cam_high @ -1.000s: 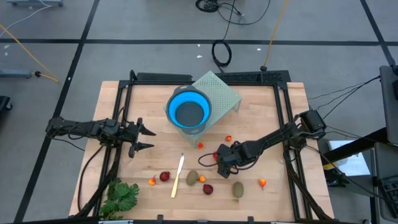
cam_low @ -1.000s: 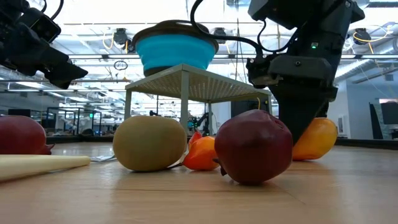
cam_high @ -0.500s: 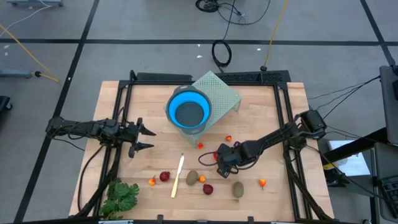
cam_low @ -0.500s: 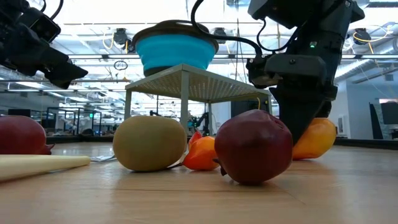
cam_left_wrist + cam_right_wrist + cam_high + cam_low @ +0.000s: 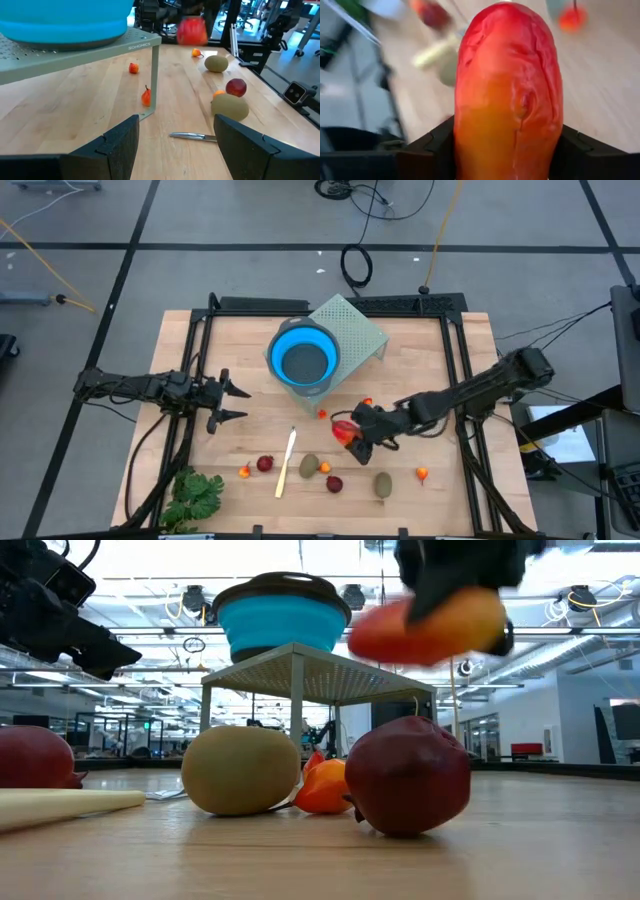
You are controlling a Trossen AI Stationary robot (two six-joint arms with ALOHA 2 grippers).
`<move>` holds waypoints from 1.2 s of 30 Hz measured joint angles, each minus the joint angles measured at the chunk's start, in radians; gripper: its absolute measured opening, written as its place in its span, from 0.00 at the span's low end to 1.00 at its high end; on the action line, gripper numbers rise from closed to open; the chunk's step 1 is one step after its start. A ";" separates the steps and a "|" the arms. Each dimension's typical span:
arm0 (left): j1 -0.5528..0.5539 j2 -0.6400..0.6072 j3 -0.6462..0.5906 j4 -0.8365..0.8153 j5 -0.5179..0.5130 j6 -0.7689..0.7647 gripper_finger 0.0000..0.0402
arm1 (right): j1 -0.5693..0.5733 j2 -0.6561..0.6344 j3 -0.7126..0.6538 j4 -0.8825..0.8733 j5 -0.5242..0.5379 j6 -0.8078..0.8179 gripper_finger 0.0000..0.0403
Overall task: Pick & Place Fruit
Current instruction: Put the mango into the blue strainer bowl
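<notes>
My right gripper (image 5: 352, 431) is shut on the large orange-red oblong fruit (image 5: 343, 430), held above the table in front of the blue bowl (image 5: 303, 360); it fills the right wrist view (image 5: 507, 100). The bowl stands on a perforated grey-green stand (image 5: 355, 330). On the wood near the front edge lie two brown-green ovals (image 5: 309, 466) (image 5: 383, 483), two dark red balls (image 5: 265, 464) (image 5: 334, 483) and small orange bits (image 5: 423, 474). My left gripper (image 5: 236, 402) waits open at the table's left. My right gripper pinches the orange-red fruit across its width, one dark finger (image 5: 432, 145) on each long side (image 5: 465, 135). The fruit is lifted clear of the table and lies almost level below the gripper (image 5: 430, 628).
A pale cream stick (image 5: 287, 462) lies among the front fruit, and a leafy green bunch (image 5: 195, 495) sits at the front left corner. Two small red-orange bits (image 5: 321, 414) (image 5: 367, 402) lie near the stand's legs. Black frame rails run along both table sides.
My right gripper has gone up with the orange-red fruit. The fruit lay on the table behind the dark red ball and now hangs well clear of the wood, about level with the bowl in the low view.
</notes>
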 joint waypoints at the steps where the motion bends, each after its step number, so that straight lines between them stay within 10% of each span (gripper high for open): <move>1: 0.000 0.001 0.000 0.000 0.000 0.003 0.64 | 0.000 -0.023 0.000 0.028 0.015 -0.004 0.52; 36: 0.000 0.001 0.000 0.004 -0.001 -0.007 0.64 | -0.171 -0.180 0.000 0.603 0.036 -0.518 0.54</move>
